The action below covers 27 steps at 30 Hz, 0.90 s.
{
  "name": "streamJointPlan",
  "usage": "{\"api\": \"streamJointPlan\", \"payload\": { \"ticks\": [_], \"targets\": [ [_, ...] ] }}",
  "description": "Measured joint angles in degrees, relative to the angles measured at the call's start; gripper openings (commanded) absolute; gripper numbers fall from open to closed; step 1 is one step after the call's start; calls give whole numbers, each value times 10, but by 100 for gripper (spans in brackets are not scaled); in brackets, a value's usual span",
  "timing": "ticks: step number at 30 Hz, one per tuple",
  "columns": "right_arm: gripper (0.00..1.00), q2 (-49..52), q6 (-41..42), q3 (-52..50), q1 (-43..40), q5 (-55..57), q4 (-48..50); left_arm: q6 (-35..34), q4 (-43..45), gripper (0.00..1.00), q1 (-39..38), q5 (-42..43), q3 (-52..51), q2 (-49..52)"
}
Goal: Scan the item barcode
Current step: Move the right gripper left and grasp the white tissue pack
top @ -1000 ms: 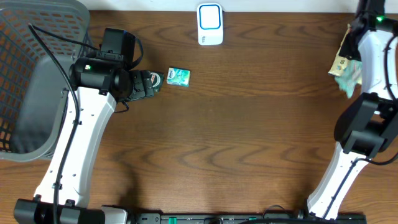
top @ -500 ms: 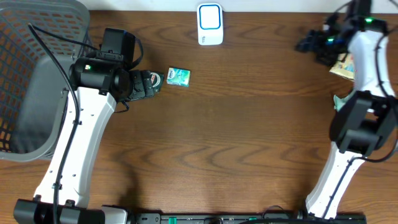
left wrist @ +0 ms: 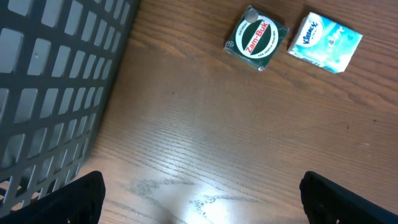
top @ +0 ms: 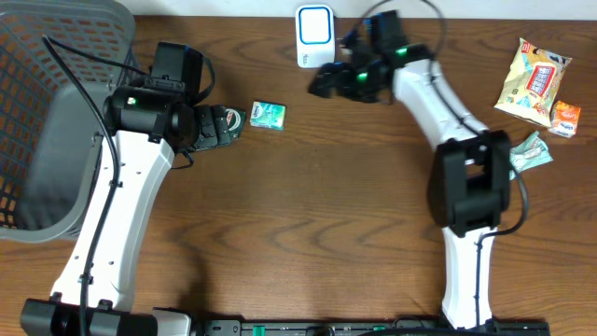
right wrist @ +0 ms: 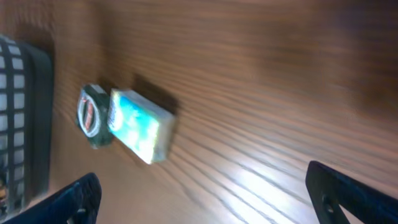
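**Overhead:** my left gripper (top: pixel 222 127) covers part of the tin (top: pixel 233 119), and the pack (top: pixel 269 115) lies just beside it. The scanner (top: pixel 315 35) stands at the table's far edge, with my right gripper (top: pixel 328 80) near it.

**Left wrist:** the tin (left wrist: pixel 256 37) and pack (left wrist: pixel 325 35) lie side by side near the basket (left wrist: pixel 56 81). My fingers (left wrist: pixel 74 199) are spread wide and hold nothing.

**Right wrist:** the same pair appears, blurred. My fingers (right wrist: pixel 74 199) are parted and hold nothing. I cannot make out any barcode.
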Motion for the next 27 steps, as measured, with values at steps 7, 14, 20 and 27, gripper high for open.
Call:
{"api": "streamJointPlan", "payload": {
  "ticks": [7,14,20,27],
  "targets": [
    [69,0,57,0,88,117,101,0,0,99,0,0,0,0],
    [36,14,98,0,141,193,157,0,0,99,0,0,0,0],
    [20,68,118,-1,146,214,137,0,0,99,0,0,0,0],
    [6,67,99,2,146,224,57,0,0,99,0,0,0,0]
  ]
}}
